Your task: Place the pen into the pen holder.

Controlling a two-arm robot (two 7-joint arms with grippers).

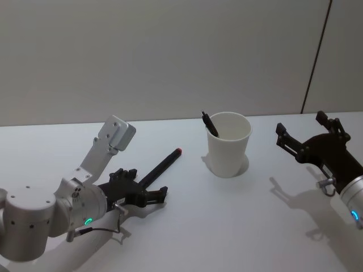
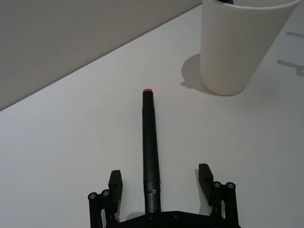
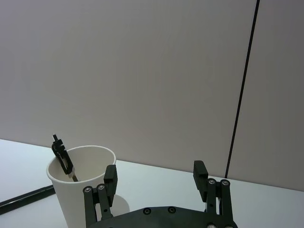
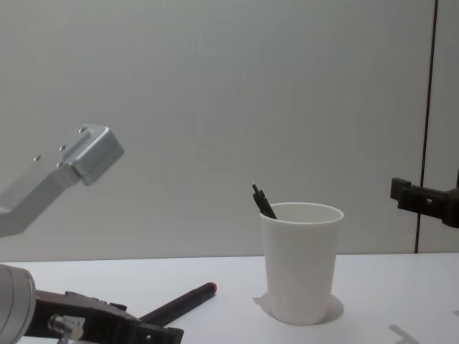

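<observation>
- The pen (image 2: 150,152), black with a red tip, is lying flat on the white table (image 1: 187,226) in the gap of the left gripper (image 2: 159,176). Its red tip is pointing forward from the palm, and its rear end is reaching back to the palm.
- The left gripper is sitting low over the table with its fingers (image 2: 115,183) spread. One finger is standing on each side of the pen's barrel, and neither is touching it.
- The pen holder (image 1: 228,146), a plain white paper cup, is standing upright ahead of the left gripper, beyond the pen's red tip and apart from it.
- A second pen (image 1: 210,124), black, is leaning inside the pen holder against the rim on the side nearer the left gripper.
- The right gripper (image 3: 155,169) is hovering above the table beside the pen holder, its fingers spread and gripping nothing.
</observation>
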